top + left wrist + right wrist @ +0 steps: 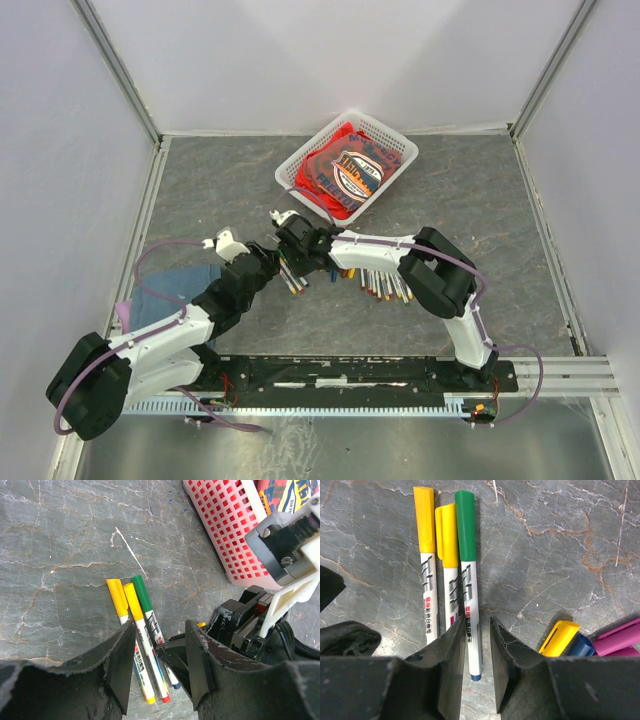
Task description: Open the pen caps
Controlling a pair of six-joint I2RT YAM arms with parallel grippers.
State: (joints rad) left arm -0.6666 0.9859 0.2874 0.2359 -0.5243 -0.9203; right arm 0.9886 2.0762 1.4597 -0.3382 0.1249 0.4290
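"Hovering both arms over three capped pens on the table; my right gripper sits half open, nothing pinched, with the white barrel of the green pen running out from between its jaws; the green cap lies at the far end ahead, two yellow caps just to its left, all three on their pens," I call.

"And your left?" asks the spotter.

"My left gripper looks down the same pens, jaws apart and empty; the caps sit just beyond its tips; the right gripper crowds in close on its right."

"How do you play it?"

"My read: one gripper clamps the barrel low, square across it; the other takes the green cap alone, clear of the yellow one lying against it; then a straight pull along the pen, no sideways twist, or the barrel slips and the neighbours scatter; another yellow cap shows right of my right gripper; on or off its pen, I cannot tell."
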